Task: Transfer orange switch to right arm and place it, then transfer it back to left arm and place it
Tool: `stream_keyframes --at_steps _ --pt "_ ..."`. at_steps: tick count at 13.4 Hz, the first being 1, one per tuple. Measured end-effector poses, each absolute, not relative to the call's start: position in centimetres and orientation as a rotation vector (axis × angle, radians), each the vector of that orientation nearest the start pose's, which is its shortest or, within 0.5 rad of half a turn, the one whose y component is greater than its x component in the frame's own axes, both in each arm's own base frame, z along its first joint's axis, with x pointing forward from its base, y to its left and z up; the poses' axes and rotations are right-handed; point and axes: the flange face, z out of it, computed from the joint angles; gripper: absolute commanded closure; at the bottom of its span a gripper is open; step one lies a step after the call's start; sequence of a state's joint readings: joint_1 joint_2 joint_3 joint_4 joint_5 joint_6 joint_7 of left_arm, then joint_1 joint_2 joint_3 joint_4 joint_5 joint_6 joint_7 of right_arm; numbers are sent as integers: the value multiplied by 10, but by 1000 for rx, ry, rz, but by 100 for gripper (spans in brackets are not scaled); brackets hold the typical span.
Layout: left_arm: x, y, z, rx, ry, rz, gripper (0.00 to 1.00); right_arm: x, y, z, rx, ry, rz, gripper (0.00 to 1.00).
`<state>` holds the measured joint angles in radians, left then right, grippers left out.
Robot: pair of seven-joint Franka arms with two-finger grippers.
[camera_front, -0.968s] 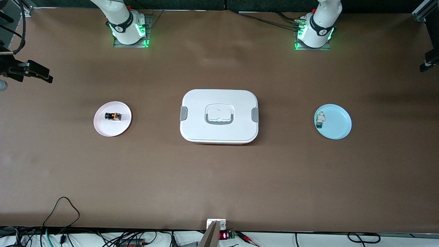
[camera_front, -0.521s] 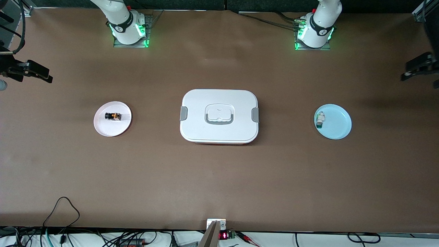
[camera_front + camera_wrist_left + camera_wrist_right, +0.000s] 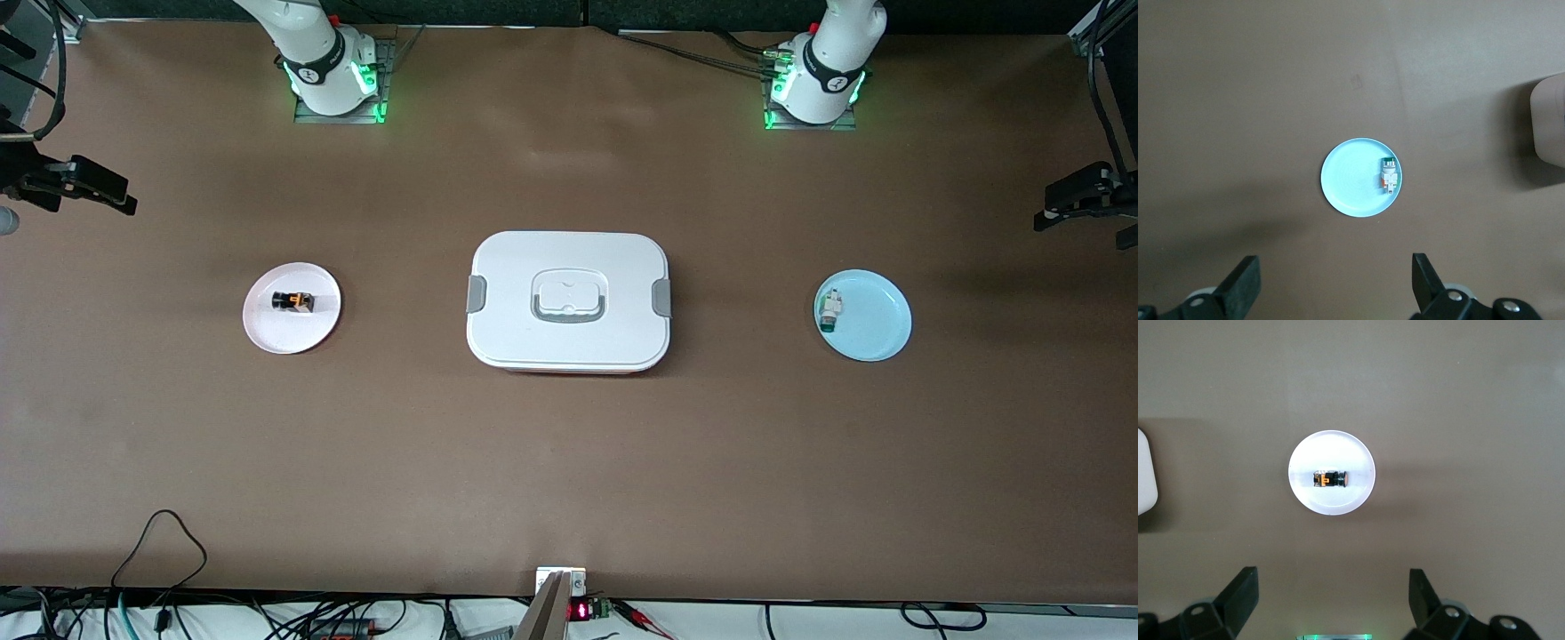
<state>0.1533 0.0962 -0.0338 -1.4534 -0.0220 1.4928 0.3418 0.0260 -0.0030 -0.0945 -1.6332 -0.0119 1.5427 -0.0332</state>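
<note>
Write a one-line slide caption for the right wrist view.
Open right hand high over the orange switch lying on its white plate, box at frame edge.

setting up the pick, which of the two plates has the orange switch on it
The white plate toward the right arm's end holds the orange switch; the light blue plate holds a white part with a green tip.

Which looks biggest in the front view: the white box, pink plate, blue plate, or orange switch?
1. The box.
2. The pink plate and blue plate, which look about alike.
3. The orange switch, by far the smallest.
</note>
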Motion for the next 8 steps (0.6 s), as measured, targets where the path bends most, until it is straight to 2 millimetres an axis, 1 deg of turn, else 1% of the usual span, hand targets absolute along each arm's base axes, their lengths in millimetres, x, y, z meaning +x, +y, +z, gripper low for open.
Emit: stream_keyframes --at_steps 2,5,8 --pt "575 61 615 -3157 371 88 0 551 -37 584 -3144 51 171 0" --pt "575 61 615 -3157 372 89 0 561 -21 563 -3144 18 228 0" --pt "570 53 623 -3154 389 81 0 571 -9 539 -3144 -8 289 0"
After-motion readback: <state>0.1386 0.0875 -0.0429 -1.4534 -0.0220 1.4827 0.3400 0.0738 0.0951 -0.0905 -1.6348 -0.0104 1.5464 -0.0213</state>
